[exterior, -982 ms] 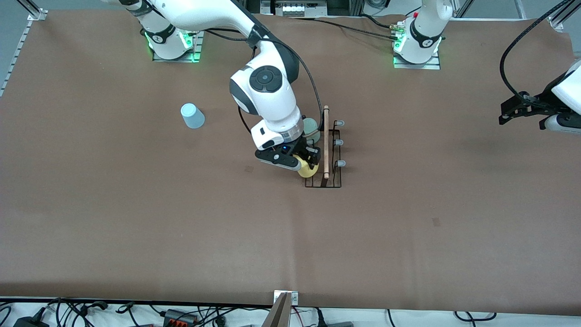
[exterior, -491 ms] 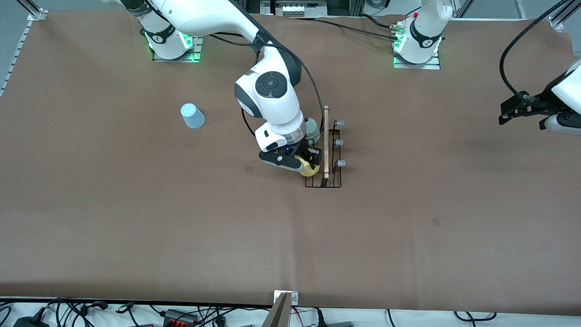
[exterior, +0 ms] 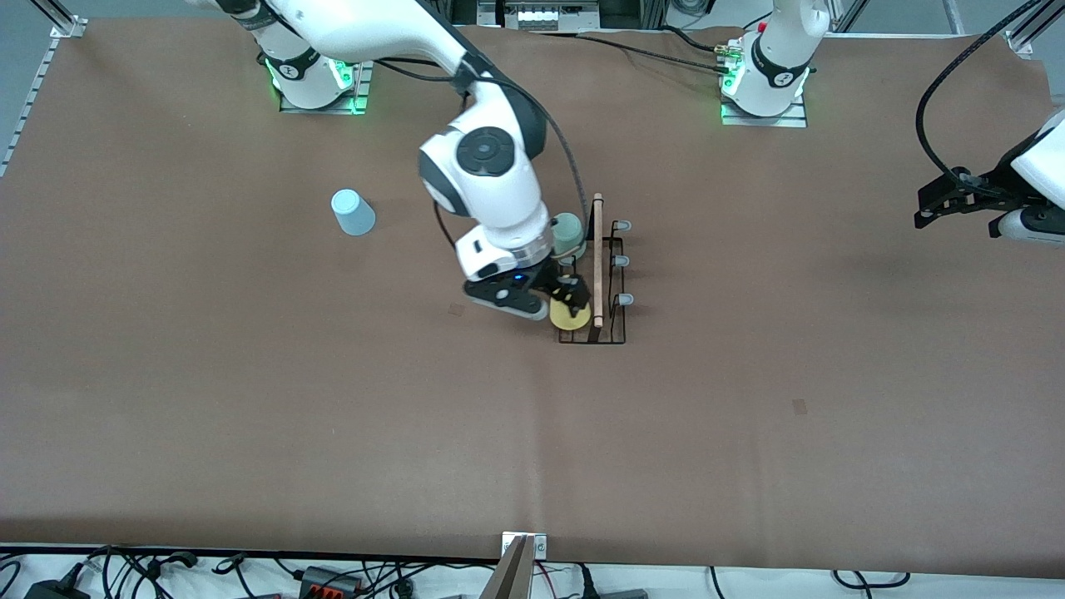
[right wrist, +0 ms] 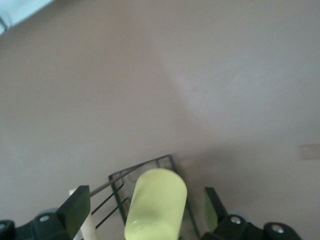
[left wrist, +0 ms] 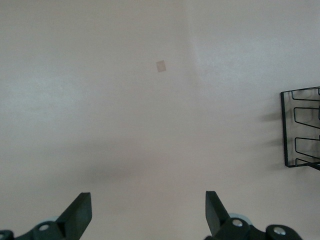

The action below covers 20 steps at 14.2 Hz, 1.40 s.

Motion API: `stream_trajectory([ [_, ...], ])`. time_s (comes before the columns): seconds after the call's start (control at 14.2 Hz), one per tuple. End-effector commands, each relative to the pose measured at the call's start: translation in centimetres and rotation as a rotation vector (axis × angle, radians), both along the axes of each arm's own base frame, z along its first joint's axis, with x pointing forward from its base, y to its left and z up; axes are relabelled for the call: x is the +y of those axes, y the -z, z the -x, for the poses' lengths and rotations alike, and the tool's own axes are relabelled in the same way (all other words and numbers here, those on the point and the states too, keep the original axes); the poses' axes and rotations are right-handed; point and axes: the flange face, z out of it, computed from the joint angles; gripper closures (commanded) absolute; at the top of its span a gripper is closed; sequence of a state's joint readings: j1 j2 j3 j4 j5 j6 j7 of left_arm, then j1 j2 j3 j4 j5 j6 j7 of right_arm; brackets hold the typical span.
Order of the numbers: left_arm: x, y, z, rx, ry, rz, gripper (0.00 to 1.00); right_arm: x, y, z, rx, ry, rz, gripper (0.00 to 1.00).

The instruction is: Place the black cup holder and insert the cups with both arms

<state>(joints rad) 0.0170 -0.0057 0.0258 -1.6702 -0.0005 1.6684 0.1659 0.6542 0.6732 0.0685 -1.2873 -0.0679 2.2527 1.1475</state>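
The black cup holder (exterior: 613,336) stands mid-table, its wooden rod (exterior: 597,258) on top. A pale green cup (exterior: 568,230) sits on a peg on its right arm's side. The yellow cup (exterior: 570,315) sits on that side too, at the end nearer the camera. My right gripper (exterior: 564,298) is open around the yellow cup (right wrist: 156,202), with a gap at each finger; the holder's wire (right wrist: 142,168) shows under it. The light blue cup (exterior: 353,212) stands upside down toward the right arm's end. My left gripper (exterior: 936,204) is open and empty (left wrist: 147,205).
Three bare grey-tipped pegs (exterior: 622,261) stick out on the holder's left arm side. The left arm waits at its own end of the table, with the holder's end (left wrist: 300,127) at the edge of its wrist view. A small patch (exterior: 799,406) marks the brown cover.
The right gripper has tilted and drawn back slightly toward the right arm's end. The yellow cup sits a little nearer the camera, by the holder's end. The left arm has not moved.
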Motion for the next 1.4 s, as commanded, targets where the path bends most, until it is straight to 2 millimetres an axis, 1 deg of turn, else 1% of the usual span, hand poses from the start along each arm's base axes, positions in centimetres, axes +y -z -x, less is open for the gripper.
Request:
stream_trajectory([
  [0.0,0.1,-0.7,0.1,-0.003,-0.002,0.019,0.00,-9.6,-7.6,-2.1,0.045,-0.036,0.097,0.00],
  [0.07,0.1,-0.7,0.1,-0.003,-0.002,0.019,0.00,-13.1,-9.6,-2.7,0.055,-0.083,0.126,0.00],
  [0.14,0.1,-0.7,0.1,-0.003,-0.002,0.019,0.00,-16.9,-11.8,-3.4,0.064,-0.112,0.147,0.00],
  [0.21,0.1,-0.7,0.1,-0.003,-0.002,0.019,0.00,-20.5,-13.8,-3.7,0.087,-0.137,0.167,0.00],
  [0.35,0.1,-0.7,0.1,-0.003,-0.003,0.019,0.00,-27.6,-17.1,-4.0,0.121,-0.176,0.209,0.00],
  [0.42,0.1,-0.7,0.1,-0.003,-0.002,0.019,0.00,-30.2,-17.6,-4.0,0.162,-0.206,0.233,0.00],
  [0.49,0.1,-0.7,0.1,-0.003,-0.002,0.019,0.00,-34.3,-18.8,-3.9,0.188,-0.231,0.242,0.00],
  [0.56,0.1,-0.7,0.1,-0.003,-0.002,0.019,0.00,-37.4,-19.3,-4.0,0.205,-0.254,0.251,0.00],
  [0.63,0.1,-0.7,0.1,-0.003,-0.002,0.019,0.00,-40.5,-20.3,-3.7,0.216,-0.258,0.258,0.00],
  [0.7,0.1,-0.7,0.1,-0.003,-0.002,0.019,0.00,-43.5,-21.1,-3.6,0.210,-0.245,0.261,0.00],
  [0.77,0.1,-0.7,0.1,-0.003,-0.002,0.019,0.00,-45.7,-22.2,-2.8,0.211,-0.254,0.259,0.00],
  [0.84,0.1,-0.7,0.1,-0.003,0.000,0.019,0.00,-47.0,-22.9,-1.9,0.235,-0.279,0.259,0.00],
  [0.91,0.1,-0.6,0.1,-0.002,0.000,0.019,0.00,-47.6,-23.1,-1.4,0.253,-0.316,0.261,0.00],
  [0.98,0.1,-0.7,0.1,-0.003,0.000,0.019,0.00,-47.6,-22.7,-1.2,0.272,-0.361,0.262,0.00],
  [1.05,0.2,-0.7,0.1,-0.003,-0.002,0.019,0.00,-47.2,-21.6,-1.2,0.286,-0.379,0.260,0.00],
  [1.12,0.2,-0.7,0.1,-0.003,-0.002,0.019,0.00,-47.2,-21.6,-1.1,0.284,-0.382,0.251,0.00],
  [1.19,0.2,-0.7,0.1,-0.003,-0.002,0.019,0.00,-46.8,-22.1,-0.5,0.277,-0.386,0.221,0.00],
  [1.33,0.2,-0.7,0.1,-0.003,-0.002,0.019,0.00,-46.7,-21.8,0.3,0.275,-0.390,0.211,0.00],
])
